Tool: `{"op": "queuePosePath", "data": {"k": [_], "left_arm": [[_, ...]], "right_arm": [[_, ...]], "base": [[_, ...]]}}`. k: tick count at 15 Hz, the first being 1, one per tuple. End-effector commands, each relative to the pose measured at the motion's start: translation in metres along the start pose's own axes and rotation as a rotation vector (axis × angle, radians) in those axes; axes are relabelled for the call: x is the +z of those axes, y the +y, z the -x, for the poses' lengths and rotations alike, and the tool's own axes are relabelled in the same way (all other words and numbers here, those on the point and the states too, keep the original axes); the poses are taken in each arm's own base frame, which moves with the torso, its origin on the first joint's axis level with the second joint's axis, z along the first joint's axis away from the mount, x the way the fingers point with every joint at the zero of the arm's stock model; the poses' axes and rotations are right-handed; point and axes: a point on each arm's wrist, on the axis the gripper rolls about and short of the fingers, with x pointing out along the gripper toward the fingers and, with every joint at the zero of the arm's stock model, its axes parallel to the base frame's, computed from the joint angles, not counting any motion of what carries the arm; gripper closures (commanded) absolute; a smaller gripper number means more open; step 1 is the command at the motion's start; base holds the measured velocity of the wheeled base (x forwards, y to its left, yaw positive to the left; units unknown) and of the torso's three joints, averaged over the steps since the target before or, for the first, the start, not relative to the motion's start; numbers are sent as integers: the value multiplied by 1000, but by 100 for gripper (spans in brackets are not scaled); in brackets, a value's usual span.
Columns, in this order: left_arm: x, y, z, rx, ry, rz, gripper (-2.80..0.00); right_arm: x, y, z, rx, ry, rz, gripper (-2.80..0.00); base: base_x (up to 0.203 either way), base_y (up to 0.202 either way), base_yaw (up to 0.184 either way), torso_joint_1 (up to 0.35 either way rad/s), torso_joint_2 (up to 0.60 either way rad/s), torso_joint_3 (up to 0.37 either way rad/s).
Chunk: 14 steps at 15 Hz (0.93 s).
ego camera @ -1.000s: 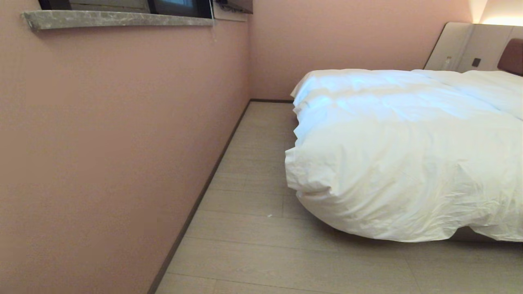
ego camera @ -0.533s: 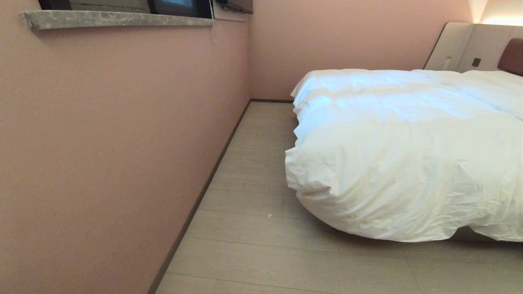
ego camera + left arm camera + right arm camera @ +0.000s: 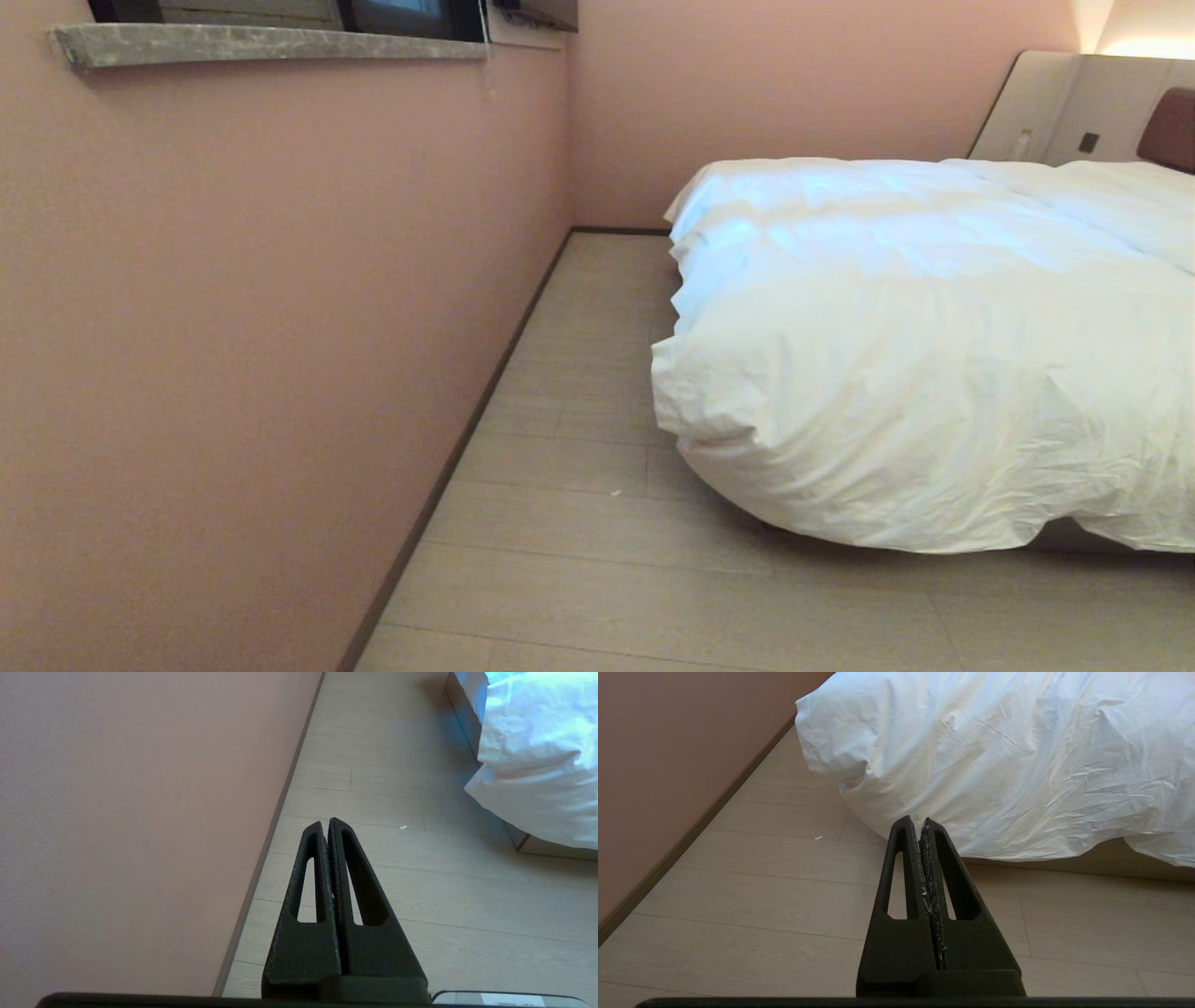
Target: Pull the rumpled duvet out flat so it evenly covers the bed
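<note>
The puffy white duvet (image 3: 915, 355) lies rumpled over the bed, bulging over its near corner and hanging down the foot almost to the floor. A strip of the bed's beige base (image 3: 1074, 537) shows under the hem, and the brown headboard (image 3: 1169, 131) is at the far right. Neither arm is in the head view. My left gripper (image 3: 326, 823) is shut and empty over the floor, with the duvet corner (image 3: 537, 765) off to one side. My right gripper (image 3: 914, 821) is also shut and empty, pointing at the hanging duvet (image 3: 1017, 756) just short of it.
A pink wall (image 3: 233, 327) with a dark skirting board runs along the left, topped by a stone window ledge (image 3: 271, 42). A strip of pale wood floor (image 3: 579, 420) lies between wall and bed. A tiny white scrap (image 3: 615, 492) lies on the floor.
</note>
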Motion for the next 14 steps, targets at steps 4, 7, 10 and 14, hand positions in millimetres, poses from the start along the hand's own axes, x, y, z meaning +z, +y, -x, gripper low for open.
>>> {"op": "queuePosePath", "data": {"k": [4,7,10,14], "left_arm": [[0,0,0,-1,1,3,0],[0,0,0,-3,1,2,0],[0,0,0,-1,-1,3,0],[0,0,0,-1,-1,3,0]], "right_arm": [[0,0,0,1,2,1,0],[0,0,0,1,2,1,0],[0,0,0,1,2,1,0],[0,0,0,1,2,1,0]], "base": [[0,0,0,0,0,0],[0,0,0,0,0,0],[0,0,0,0,0,0],[0,0,0,0,0,0]]}}
